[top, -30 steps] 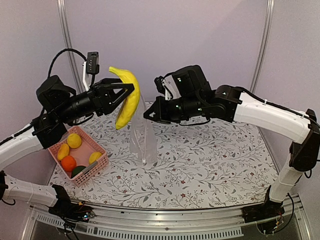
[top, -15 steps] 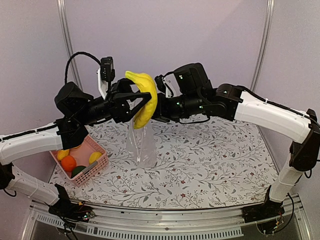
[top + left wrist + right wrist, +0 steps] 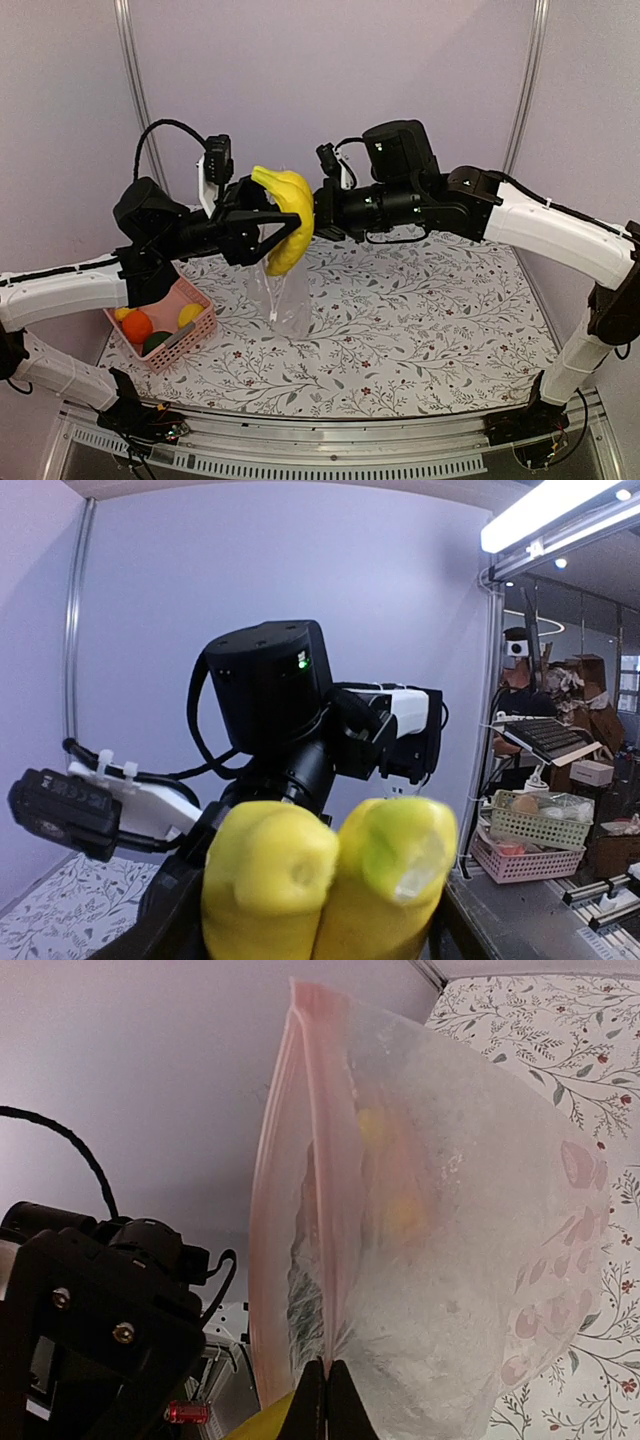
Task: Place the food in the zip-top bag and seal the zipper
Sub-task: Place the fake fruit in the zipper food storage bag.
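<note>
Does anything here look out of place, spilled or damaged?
Nothing is spilled or damaged. Only the zip-top bag, pinched by the right gripper, looks almost flat at its mouth, where the left gripper holds the banana.

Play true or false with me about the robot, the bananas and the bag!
1. The left tool holds the glossy yellow toy bananas. True.
2. The large clear plastic zip-top bag lies flat. False: it is held upright, pinched at its edge by the right tool.
3. The pink slatted plastic basket is empty. False: a round orange toy fruit, a yellow lemon-like piece and a dark green piece sit inside.
4. The right tool is shut on the bag. True.
</note>
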